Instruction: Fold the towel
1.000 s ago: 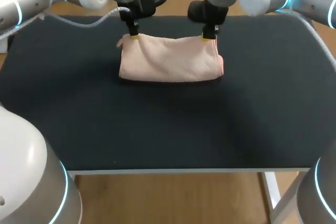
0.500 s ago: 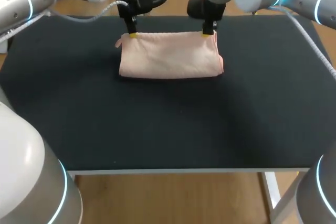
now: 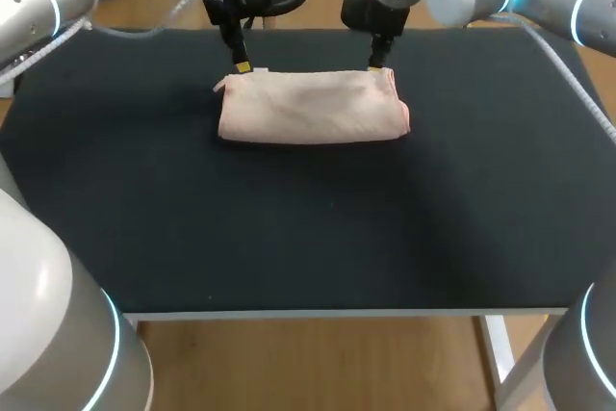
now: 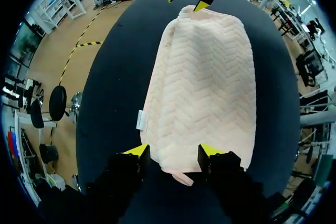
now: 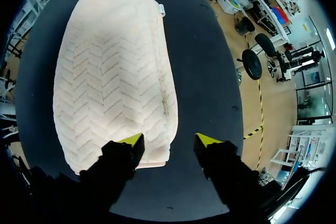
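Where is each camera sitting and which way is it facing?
Head view: above, behind the robot, looking down on the table; both arms show, left gripper and right gripper at the towel.
Left wrist view: on the left wrist, looking along its open fingers down the towel.
Right wrist view: on the right wrist, looking the opposite way along it, past its own fingers.
Shared: each wrist view shows the other gripper at the towel's far end.

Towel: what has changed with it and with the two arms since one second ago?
The left end effector and the right end effector opened and let go of the towel's far edge, which sank onto the folded layers. Both drew back a little. The towel stays folded at the same place on the table.
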Action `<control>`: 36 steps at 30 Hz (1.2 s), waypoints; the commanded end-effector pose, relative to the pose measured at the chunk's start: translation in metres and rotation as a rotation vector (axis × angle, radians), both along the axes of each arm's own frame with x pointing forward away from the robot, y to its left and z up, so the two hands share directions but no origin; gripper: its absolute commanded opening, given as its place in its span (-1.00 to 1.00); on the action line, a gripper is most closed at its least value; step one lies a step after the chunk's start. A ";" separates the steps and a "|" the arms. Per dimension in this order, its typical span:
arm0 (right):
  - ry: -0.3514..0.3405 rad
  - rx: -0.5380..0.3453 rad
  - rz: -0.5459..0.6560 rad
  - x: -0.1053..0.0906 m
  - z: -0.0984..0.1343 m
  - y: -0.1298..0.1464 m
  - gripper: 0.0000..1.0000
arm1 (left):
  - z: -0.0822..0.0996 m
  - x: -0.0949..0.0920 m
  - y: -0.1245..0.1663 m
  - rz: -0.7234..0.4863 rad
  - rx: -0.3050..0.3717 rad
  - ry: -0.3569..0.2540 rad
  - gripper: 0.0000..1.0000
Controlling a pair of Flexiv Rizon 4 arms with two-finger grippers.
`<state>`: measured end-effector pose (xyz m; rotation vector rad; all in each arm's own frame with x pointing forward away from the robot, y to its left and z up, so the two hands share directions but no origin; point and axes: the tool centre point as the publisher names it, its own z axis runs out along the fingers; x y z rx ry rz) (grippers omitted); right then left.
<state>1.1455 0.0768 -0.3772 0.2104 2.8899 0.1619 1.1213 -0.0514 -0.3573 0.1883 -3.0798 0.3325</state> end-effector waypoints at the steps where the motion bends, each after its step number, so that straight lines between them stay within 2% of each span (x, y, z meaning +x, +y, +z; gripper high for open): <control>1: -0.029 0.013 0.000 -0.024 0.016 -0.009 1.00 | 0.014 -0.027 0.014 -0.102 -0.140 -0.038 1.00; 3: -0.034 0.024 -0.001 -0.030 0.020 -0.011 1.00 | 0.018 -0.038 0.017 -0.147 -0.215 -0.043 1.00; 6: -0.033 0.035 0.005 -0.039 0.024 -0.011 1.00 | 0.023 -0.055 0.024 -0.202 -0.368 -0.063 1.00; 13: -0.034 0.058 0.016 -0.058 0.030 -0.010 1.00 | 0.021 -0.080 0.051 -0.127 -0.611 -0.068 1.00; 21: -0.037 0.079 0.019 -0.073 0.033 -0.009 1.00 | 0.021 -0.094 0.064 -0.132 -0.731 -0.067 1.00; 24: -0.036 0.080 0.018 -0.078 0.034 -0.009 1.00 | 0.019 -0.099 0.068 -0.123 -0.746 -0.078 1.00; 29: -0.023 0.103 0.021 -0.085 0.037 -0.010 1.00 | 0.020 -0.106 0.074 -0.113 -0.747 -0.092 1.00; 31: -0.009 0.071 0.053 -0.090 0.039 -0.010 1.00 | 0.021 -0.108 0.076 -0.098 -0.708 -0.099 1.00; 36: -0.009 0.071 0.053 -0.090 0.039 -0.010 1.00 | 0.021 -0.108 0.076 -0.098 -0.708 -0.099 1.00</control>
